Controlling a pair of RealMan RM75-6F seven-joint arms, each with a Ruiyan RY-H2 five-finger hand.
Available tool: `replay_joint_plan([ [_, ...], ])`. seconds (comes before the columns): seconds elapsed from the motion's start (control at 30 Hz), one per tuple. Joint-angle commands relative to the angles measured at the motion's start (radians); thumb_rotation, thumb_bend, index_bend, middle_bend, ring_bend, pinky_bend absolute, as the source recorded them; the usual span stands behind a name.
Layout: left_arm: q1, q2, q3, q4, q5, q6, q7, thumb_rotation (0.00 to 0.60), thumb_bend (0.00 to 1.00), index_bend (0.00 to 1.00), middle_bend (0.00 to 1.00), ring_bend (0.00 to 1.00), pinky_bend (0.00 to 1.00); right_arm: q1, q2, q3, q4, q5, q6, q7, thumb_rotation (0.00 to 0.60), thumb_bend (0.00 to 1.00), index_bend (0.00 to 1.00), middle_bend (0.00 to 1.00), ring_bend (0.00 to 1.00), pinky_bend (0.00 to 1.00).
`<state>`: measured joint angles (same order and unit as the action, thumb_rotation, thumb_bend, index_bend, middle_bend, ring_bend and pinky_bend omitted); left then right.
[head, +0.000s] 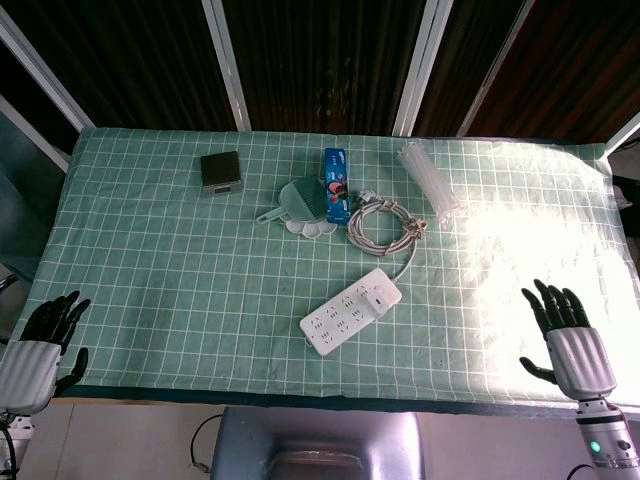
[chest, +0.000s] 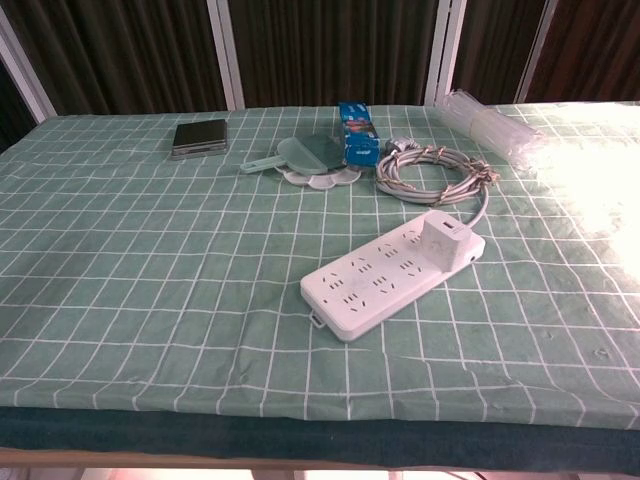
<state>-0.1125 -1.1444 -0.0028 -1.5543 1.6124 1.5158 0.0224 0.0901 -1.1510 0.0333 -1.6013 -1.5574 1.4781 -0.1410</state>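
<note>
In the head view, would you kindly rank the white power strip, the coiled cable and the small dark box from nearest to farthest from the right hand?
Measured from the right hand at the table's near right edge:
1. White power strip, centre of the table, nearest.
2. Coiled cable, farther back, behind the strip.
3. Small dark box, far left, farthest.

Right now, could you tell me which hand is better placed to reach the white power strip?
Probably the right hand: the power strip lies right of the table's centre, nearer to it than to the left hand. Both hands hover open at the near edge.

Daylit, sharp — glare at right.
</note>
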Motion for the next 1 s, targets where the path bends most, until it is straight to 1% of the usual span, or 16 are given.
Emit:
replay_joint_plan([
  [0.03, -0.002, -0.003, 0.004, 0.003, 0.008, -0.002, -0.004, 0.600, 0.52, 0.00, 0.00, 0.00, 0.10, 0.001, -0.003, 0.000, 0.001, -0.001, 0.000, -0.004, 0.600, 0.18, 0.00, 0.00, 0.00, 0.00],
  [0.13, -0.024, -0.003, 0.022, 0.002, 0.061, -0.017, -0.052, 0.600, 0.52, 0.00, 0.00, 0.00, 0.10, 0.002, -0.001, -0.009, 0.003, -0.011, -0.008, -0.008, 0.600, 0.18, 0.00, 0.00, 0.00, 0.00],
  [0.27, -0.075, -0.028, 0.063, 0.045, 0.226, 0.004, -0.152, 0.600, 0.57, 0.00, 0.01, 0.01, 0.12, 0.000, 0.005, -0.011, 0.015, -0.046, 0.021, 0.037, 0.600, 0.18, 0.00, 0.00, 0.00, 0.00],
  [0.37, -0.127, -0.047, 0.081, 0.050, 0.328, -0.001, -0.191, 0.600, 0.60, 0.00, 0.03, 0.03, 0.15, 0.010, -0.010, -0.013, 0.027, -0.063, 0.017, 0.045, 0.600, 0.18, 0.00, 0.00, 0.00, 0.00],
  [0.47, -0.195, -0.059, 0.086, 0.010, 0.404, -0.038, -0.205, 0.600, 0.74, 0.00, 0.05, 0.04, 0.17, 0.038, -0.031, -0.014, 0.028, -0.080, -0.023, 0.007, 0.600, 0.18, 0.00, 0.00, 0.00, 0.00],
  [0.5, -0.215, -0.061, 0.083, -0.009, 0.416, -0.060, -0.200, 0.600, 0.80, 0.00, 0.05, 0.04, 0.18, 0.050, -0.038, -0.013, 0.027, -0.084, -0.037, -0.007, 0.600, 0.18, 0.00, 0.00, 0.00, 0.00],
  [0.53, -0.234, -0.064, 0.078, -0.029, 0.420, -0.085, -0.185, 0.600, 0.82, 0.00, 0.05, 0.04, 0.18, 0.061, -0.045, -0.011, 0.024, -0.087, -0.052, -0.021, 0.600, 0.18, 0.00, 0.00, 0.00, 0.00],
  [0.63, -0.294, -0.070, 0.058, -0.116, 0.385, -0.214, -0.118, 0.599, 0.84, 0.00, 0.03, 0.03, 0.17, 0.105, -0.059, 0.005, 0.004, -0.081, -0.109, -0.067, 0.600, 0.18, 0.00, 0.00, 0.00, 0.00],
  [0.67, -0.312, -0.073, 0.050, -0.143, 0.362, -0.259, -0.100, 0.585, 0.84, 0.00, 0.02, 0.02, 0.16, 0.117, -0.059, 0.011, -0.008, -0.076, -0.127, -0.080, 0.600, 0.18, 0.00, 0.00, 0.00, 0.00],
  [0.73, -0.355, -0.087, 0.026, -0.193, 0.299, -0.361, -0.065, 0.559, 0.84, 0.00, 0.01, 0.01, 0.13, 0.144, -0.065, 0.026, -0.027, -0.073, -0.152, -0.114, 0.600, 0.18, 0.00, 0.00, 0.00, 0.00],
  [0.8, -0.393, -0.114, -0.005, -0.214, 0.231, -0.443, -0.030, 0.555, 0.85, 0.00, 0.00, 0.00, 0.12, 0.169, -0.078, 0.038, -0.035, -0.068, -0.177, -0.141, 0.600, 0.18, 0.00, 0.00, 0.00, 0.00],
  [0.87, -0.419, -0.144, -0.032, -0.220, 0.175, -0.496, 0.009, 0.559, 0.88, 0.00, 0.00, 0.00, 0.12, 0.195, -0.090, 0.047, -0.038, -0.055, -0.213, -0.154, 0.600, 0.18, 0.00, 0.00, 0.00, 0.00],
  [0.9, -0.435, -0.162, -0.047, -0.223, 0.144, -0.529, 0.048, 0.563, 0.90, 0.00, 0.00, 0.00, 0.12, 0.213, -0.097, 0.054, -0.037, -0.039, -0.244, -0.161, 0.600, 0.18, 0.00, 0.00, 0.00, 0.00],
  [1.0, -0.472, -0.211, -0.079, -0.240, 0.085, -0.587, 0.149, 0.564, 0.92, 0.00, 0.00, 0.00, 0.12, 0.265, -0.115, 0.076, -0.027, 0.015, -0.330, -0.172, 0.600, 0.18, 0.00, 0.00, 0.00, 0.00],
])
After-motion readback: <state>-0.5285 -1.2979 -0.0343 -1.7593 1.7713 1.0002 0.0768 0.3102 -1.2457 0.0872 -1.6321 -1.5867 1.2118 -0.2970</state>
